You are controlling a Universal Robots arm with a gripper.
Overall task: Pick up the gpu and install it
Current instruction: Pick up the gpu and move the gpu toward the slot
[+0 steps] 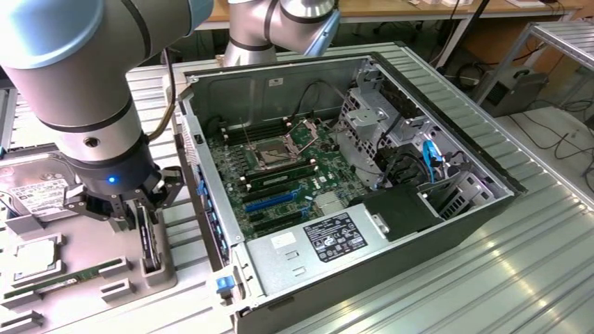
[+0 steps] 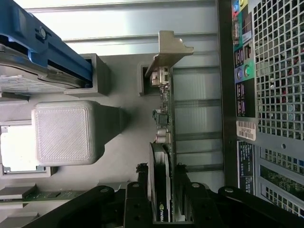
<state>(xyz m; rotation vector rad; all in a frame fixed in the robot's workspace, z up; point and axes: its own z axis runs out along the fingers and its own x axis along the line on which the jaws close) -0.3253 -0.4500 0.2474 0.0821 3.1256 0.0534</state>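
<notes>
Gpu (image 2: 162, 156) stands on its long edge in a slot of the gray tray (image 1: 130, 282), which lies at the near corner of the bench (image 1: 483, 278) on the exterior view's left. The claw (image 2: 160, 192) is down over the gpu, narrowed onto it, with one dark finger (image 2: 137, 199) close against each flat face. The gpu's lower edge sits in the tray slot. Its silver end bracket (image 2: 170, 47) is at the end away from the claw and rests against a small gray post of the tray.

A green memory stick (image 1: 65, 278) lies flat in the same tray, nearer the bench's left edge than the gpu. Just beyond it sits a square silver chip (image 1: 33, 256). Farther back in the tray is a silver hard drive (image 1: 33, 193) with a white label.

Just beside the tray, toward the middle of the bench, the computer case (image 1: 371, 292) lies on its side with the open side up. The wrist view shows its perforated rear wall, with its coloured ports, running alongside the gpu. Inside the case, a gray power supply (image 1: 316, 247) with a black label fills the near end. Beyond it lies the green motherboard (image 1: 278, 174) with blue and black slots and an open processor socket. Blue cables (image 1: 429, 156) hang in the drive bay toward the exterior view's right.

The gray arm (image 1: 83, 90) rises from the claw toward the far edge of the bench.
</notes>
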